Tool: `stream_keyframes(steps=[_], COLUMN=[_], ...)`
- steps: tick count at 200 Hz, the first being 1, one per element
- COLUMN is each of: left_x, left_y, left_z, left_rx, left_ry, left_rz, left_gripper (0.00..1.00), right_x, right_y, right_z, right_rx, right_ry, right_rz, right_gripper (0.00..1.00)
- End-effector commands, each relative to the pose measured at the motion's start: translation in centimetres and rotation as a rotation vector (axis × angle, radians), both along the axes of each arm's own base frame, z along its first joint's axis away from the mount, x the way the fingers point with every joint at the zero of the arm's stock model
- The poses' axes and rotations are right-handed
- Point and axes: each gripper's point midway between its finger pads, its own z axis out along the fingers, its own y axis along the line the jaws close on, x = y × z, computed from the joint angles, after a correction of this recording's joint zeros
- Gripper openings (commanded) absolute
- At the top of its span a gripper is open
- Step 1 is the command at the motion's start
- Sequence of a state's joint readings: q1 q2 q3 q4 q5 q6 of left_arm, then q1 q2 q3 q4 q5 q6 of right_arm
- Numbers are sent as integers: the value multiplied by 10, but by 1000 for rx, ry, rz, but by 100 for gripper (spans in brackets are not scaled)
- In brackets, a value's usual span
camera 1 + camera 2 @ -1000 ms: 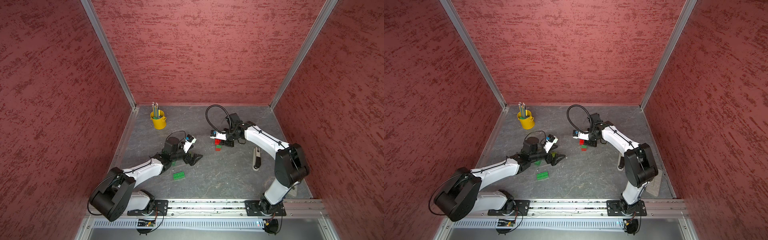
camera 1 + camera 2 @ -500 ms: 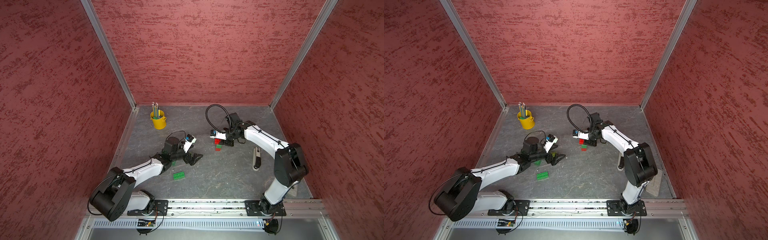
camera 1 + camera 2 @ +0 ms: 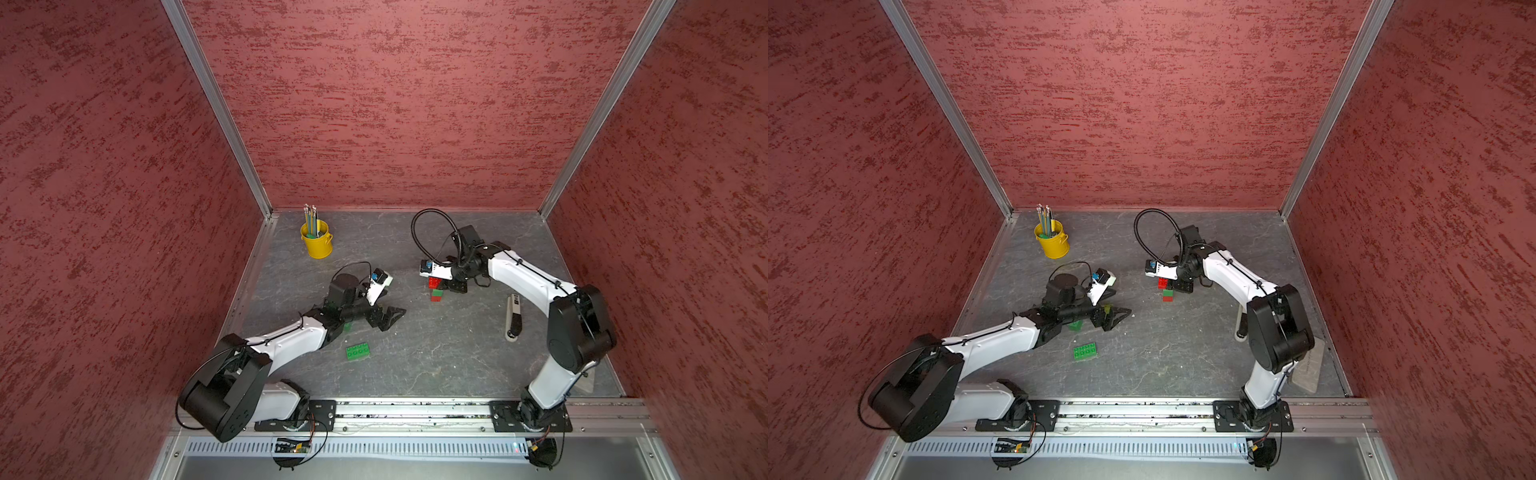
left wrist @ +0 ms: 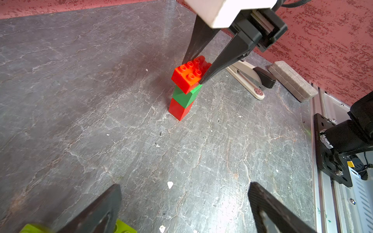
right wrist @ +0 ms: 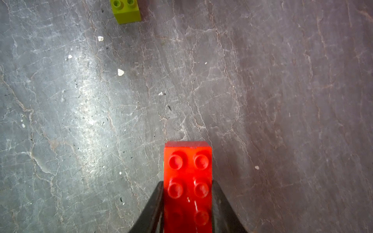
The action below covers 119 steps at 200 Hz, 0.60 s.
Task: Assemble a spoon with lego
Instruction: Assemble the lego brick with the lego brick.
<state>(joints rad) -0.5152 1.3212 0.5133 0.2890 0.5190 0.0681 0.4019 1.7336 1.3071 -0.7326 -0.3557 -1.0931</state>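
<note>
While tall red walls stand on three sides, the big grey bench fills the bottom of the box. Two white and black arms reach over it from the rail at the front. The left arm lies low and points to the middle. The right arm bends over toward the far side.

A yellow bucket with pencils stands in the far left corner. A white and black stapler lies flat beside the right arm, and a grey block lies by the wall near it.

The left end effector is wide open, holds nothing and is low over the bench. The right end effector is clamped on the long red brick, one finger on each long side.

That brick is the top of the spoon. So far the spoon is a small tower standing up on the bench between the two arms. It has a red square brick at the bottom and a green square brick on that. The long red one on top sticks out past the green one.

A long dark green brick lies flat near the left arm, apart from the tower. A small dark green brick peeks out from under the left wrist. A little lime green brick sits right by a left finger.
</note>
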Motion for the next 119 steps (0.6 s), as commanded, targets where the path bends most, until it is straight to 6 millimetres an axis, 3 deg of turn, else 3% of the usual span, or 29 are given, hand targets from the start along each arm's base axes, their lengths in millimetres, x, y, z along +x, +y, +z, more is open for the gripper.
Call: stream_keyframes(steps=[1, 41, 119], left_x=[1, -1, -1], left_y=[0, 1, 3], left_z=[0, 0, 0], left_rx=[-6, -5, -2], left_ry=[-5, -4, -2], left_rz=[-2, 1, 6], left_gripper=[99, 99, 99], right_x=[0, -1, 4], right_y=[7, 5, -1], right_z=[6, 10, -1], right_rx=[40, 39, -7], right_ry=[-18, -27, -37], right_rz=[83, 89, 101], right_gripper=[6, 6, 5])
